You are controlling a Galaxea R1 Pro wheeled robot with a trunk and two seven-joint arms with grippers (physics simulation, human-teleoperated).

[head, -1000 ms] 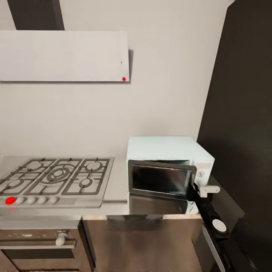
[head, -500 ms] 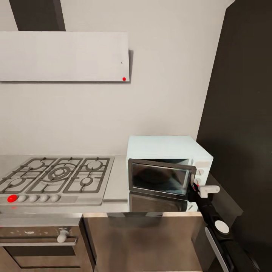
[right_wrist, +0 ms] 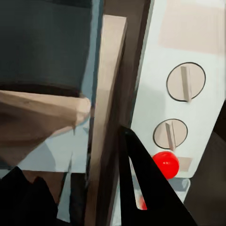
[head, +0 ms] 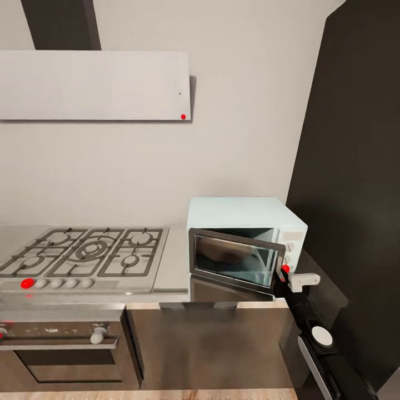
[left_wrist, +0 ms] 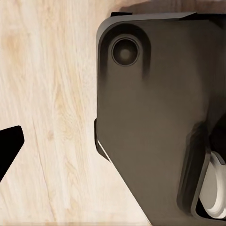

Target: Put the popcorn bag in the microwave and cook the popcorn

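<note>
far to the left on the surface (head: 172, 266) the gas hob (head: 83, 258) is seen, black grates over steel, with a steel oven (head: 61, 355) set beneath it. further right, a bare strip of surface is passed, and then the microwave (head: 244, 219) is reached, pale mint, backed to the wall, tight beside a tall dark cabinet (head: 355, 166).

its glass door (head: 236, 261) is found ajar, hinged at its left edge, the free edge swung out toward the robot. that free edge is the relation everything turns on: the right hand (head: 289, 280) is placed right at it, below the knob panel (head: 289, 244), near a red dot (head: 285, 269). from the right wrist view, the door edge (right_wrist: 106, 122) is shown running lengthwise between two dark fingers (right_wrist: 141, 179), so the hand is judged to be hooked around or closed lightly on the edge; whether it is actually gripped cannot be told. two knobs (right_wrist: 186, 82) are seen just beside.

the door's swing is judged to need room toward the robot, and that room looks open; to the right, the cabinet crowds the arm closely.

the popcorn bag cannot be made out: a dim brownish shape behind the glass might be it, but this is too blurred to be told.

the left hand (left_wrist: 7, 150) is seen at the picture's rim over wooden floor (left_wrist: 52, 113), beside the robot's dark base (left_wrist: 155, 122); only one finger tip is caught, so its opening cannot be told.
</note>
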